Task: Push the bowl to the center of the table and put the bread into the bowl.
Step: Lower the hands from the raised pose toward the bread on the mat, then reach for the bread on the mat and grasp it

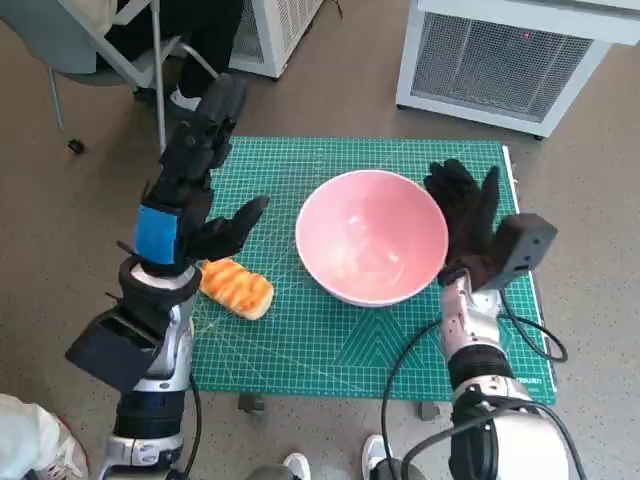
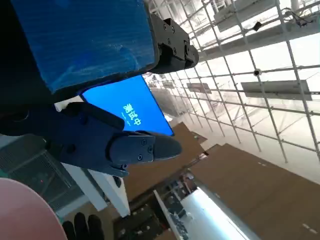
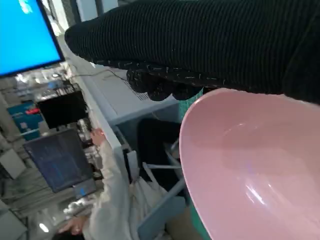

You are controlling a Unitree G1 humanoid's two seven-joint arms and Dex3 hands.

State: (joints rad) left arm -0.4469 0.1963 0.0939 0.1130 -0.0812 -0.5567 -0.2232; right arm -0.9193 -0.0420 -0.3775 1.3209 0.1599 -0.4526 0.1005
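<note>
- Left hand point(image 1: 195, 190), fingers spread and empty, raised above bread point(image 1: 236, 288).
- Gloved right hand point(image 1: 468, 212), open, against pink bowl point(image 1: 371, 236) on green mat point(image 1: 300, 340).

White Chinese characters reading 测试中 stand on a bright blue screen point(image 2: 131, 111) behind the left hand.

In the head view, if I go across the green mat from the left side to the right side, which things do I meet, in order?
Left hand → bread → pink bowl → right hand, at the bowl's right side.
</note>
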